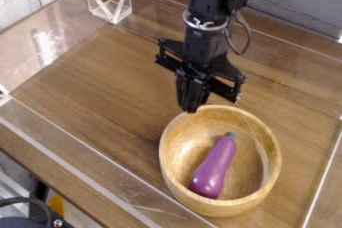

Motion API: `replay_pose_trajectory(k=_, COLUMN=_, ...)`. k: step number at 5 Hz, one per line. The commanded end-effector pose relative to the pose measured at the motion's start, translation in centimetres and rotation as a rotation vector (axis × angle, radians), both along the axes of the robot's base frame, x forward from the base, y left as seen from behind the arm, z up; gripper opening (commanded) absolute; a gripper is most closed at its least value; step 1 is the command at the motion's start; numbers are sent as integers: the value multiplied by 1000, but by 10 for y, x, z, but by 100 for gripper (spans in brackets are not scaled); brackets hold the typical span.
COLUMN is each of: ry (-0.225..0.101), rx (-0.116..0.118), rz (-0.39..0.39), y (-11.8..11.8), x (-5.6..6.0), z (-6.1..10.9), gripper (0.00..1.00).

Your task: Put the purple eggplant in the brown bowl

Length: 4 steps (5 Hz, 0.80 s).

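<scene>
- Clear acrylic walls (80,187) ring the wooden tabletop (94,82); a clear plastic stand (110,4) sits at the far left corner, well apart from the bowl.
- Black gripper (191,105) points straight down just above the brown bowl's (171,157) far rim, jaws pressed together, holding nothing.
- Purple eggplant (214,167) lies inside the bowl, long axis diagonal, green stem tip pointing to the far right.

We see the eggplant (214,167) lying in the bowl (175,157), which sits on the table (94,82) near its front right, with the gripper (193,106) just behind the bowl's far rim and a clear stand (110,2) well behind at far left.
</scene>
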<state>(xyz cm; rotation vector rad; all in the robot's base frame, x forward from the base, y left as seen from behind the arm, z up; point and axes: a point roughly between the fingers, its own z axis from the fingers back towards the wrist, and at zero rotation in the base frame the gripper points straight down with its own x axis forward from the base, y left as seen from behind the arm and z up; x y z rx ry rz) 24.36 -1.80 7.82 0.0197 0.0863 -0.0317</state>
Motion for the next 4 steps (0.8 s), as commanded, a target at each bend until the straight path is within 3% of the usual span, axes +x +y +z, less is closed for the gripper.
replay_pose_trajectory(k=1, ry=-48, rx=-4, rz=13, y=3, x=9, z=8, gripper=0)
replay_pose_trajectory(k=4, ry=-57, rx=-11, rz=28, y=6, x=13, z=9, gripper=0)
